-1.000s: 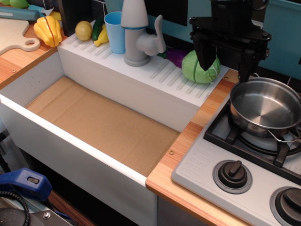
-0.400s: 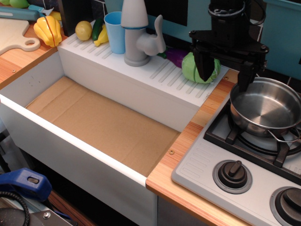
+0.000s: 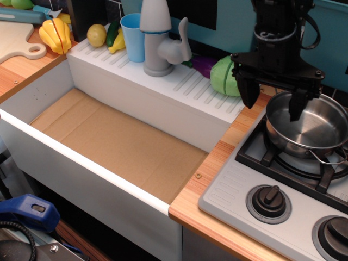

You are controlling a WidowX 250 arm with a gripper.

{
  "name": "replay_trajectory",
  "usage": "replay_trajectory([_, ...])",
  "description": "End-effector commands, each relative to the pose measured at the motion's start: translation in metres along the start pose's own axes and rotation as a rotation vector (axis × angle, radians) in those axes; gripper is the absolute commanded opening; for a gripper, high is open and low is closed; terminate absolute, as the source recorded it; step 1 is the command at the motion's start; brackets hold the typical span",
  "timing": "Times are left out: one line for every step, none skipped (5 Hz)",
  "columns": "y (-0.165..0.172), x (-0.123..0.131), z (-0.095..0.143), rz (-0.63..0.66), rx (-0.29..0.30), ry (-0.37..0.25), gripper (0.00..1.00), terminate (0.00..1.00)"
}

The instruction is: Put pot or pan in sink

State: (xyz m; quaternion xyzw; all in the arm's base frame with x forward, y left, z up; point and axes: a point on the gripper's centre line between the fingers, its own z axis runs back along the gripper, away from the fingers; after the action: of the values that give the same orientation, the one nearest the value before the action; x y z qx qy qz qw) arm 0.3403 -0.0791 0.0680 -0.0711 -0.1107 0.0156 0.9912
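Nearest to me, bottom left, I see a blue clamp-like part (image 3: 30, 211) below the front wall of the sink (image 3: 81, 163). The sink is a big white basin with a bare brown cardboard floor (image 3: 119, 144). Bottom right, two dark stove knobs (image 3: 268, 202) sit on the grey stove panel (image 3: 234, 201), with a strip of wooden counter (image 3: 217, 163) between stove and sink. The pot (image 3: 310, 126) is on the black burner grate (image 3: 283, 160) on the right, upright, shiny steel, one wire loop handle (image 3: 330, 157) pointing toward me; it is not in the sink. My gripper (image 3: 274, 100) hangs over the pot's left rim, fingers spread apart: the left finger (image 3: 251, 93) is outside the pot wall over the counter, the right finger (image 3: 298, 106) is inside the bowl. I can't tell if either finger touches the rim. Behind that, on the white ledge at the back of the sink, a green cabbage (image 3: 224, 78) sits just beside the gripper, a purple eggplant (image 3: 202, 65) next to it, then the grey-white faucet (image 3: 160, 41), a blue cup (image 3: 132, 35), and a lemon (image 3: 97, 35). Far left, a yellow pepper (image 3: 55, 33) is by a cutting board (image 3: 19, 41).
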Motion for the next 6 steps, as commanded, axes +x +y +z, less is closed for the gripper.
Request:
replay_trajectory([0.001, 0.008, -0.004, -0.005, -0.02, -0.038, 1.0, 0.0])
replay_trajectory([0.002, 0.006, -0.012, 0.013, -0.028, -0.045, 0.0, 0.0])
replay_trajectory([0.0, 0.005, -0.012, 0.023, -0.019, -0.049, 0.0, 0.0])
replay_trajectory([0.004, 0.0, -0.004, 0.033, 0.01, -0.036, 0.0, 0.0])
replay_trajectory([0.012, -0.01, 0.016, 0.051, 0.078, -0.016, 0.0, 0.0])
replay_trajectory([0.021, -0.022, 0.027, 0.066, 0.133, -0.025, 0.0, 0.0])
